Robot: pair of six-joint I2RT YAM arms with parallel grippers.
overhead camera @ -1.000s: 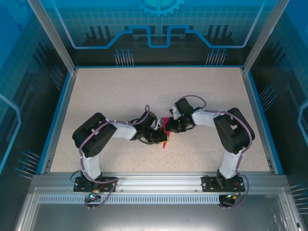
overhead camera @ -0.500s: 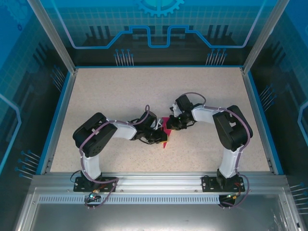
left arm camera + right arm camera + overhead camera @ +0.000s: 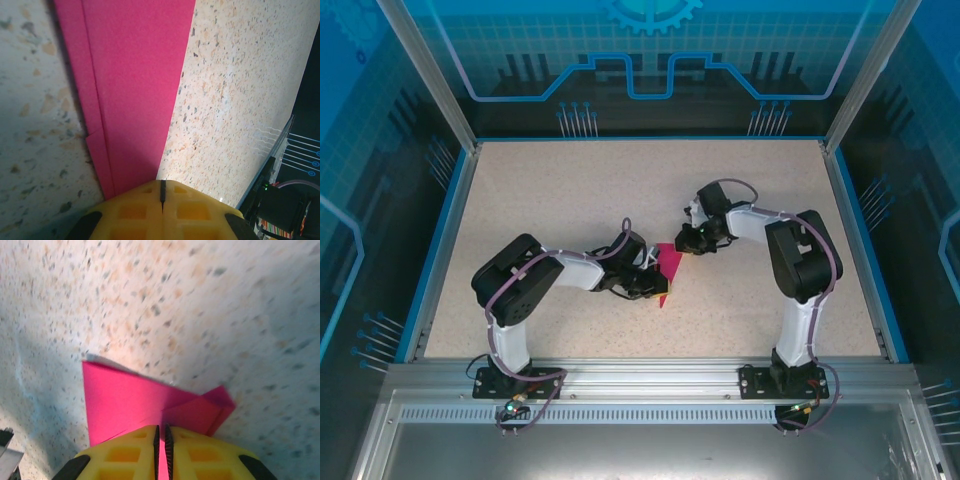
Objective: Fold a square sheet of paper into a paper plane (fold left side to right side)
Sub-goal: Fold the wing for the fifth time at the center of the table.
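since a second ago the right gripper [image 3: 688, 242] has drawn back from the square sheet of paper [image 3: 668, 272], going up and to the right of it in the overhead view, so more of the pink now shows, while the left gripper [image 3: 647, 285] stays at the sheet's left edge. the sheet lies flat on the speckled table [image 3: 620, 190], about the middle of it and a little toward the near side. from overhead it reads as a narrow pink wedge whose point is toward the arm bases. the right gripper sits just off the sheet's upper corner, close to it, and whether it touches the corner cannot be told from above. in the right wrist view its yellow fingertips stand narrow, a thin slit between them at the right gripper [image 3: 160, 436], and the sheet [image 3: 125, 397] lies just beyond them with a folded flap overlapping at its right end. pink shows in that slit, but whether any paper is pinched there cannot be told. in the left wrist view the left gripper [image 3: 162, 199] has its jaws fully together, only a hairline seam between them, set against the near end of the sheet [image 3: 135, 75]. that view shows stacked layers along the sheet's left side, stepped one over another.
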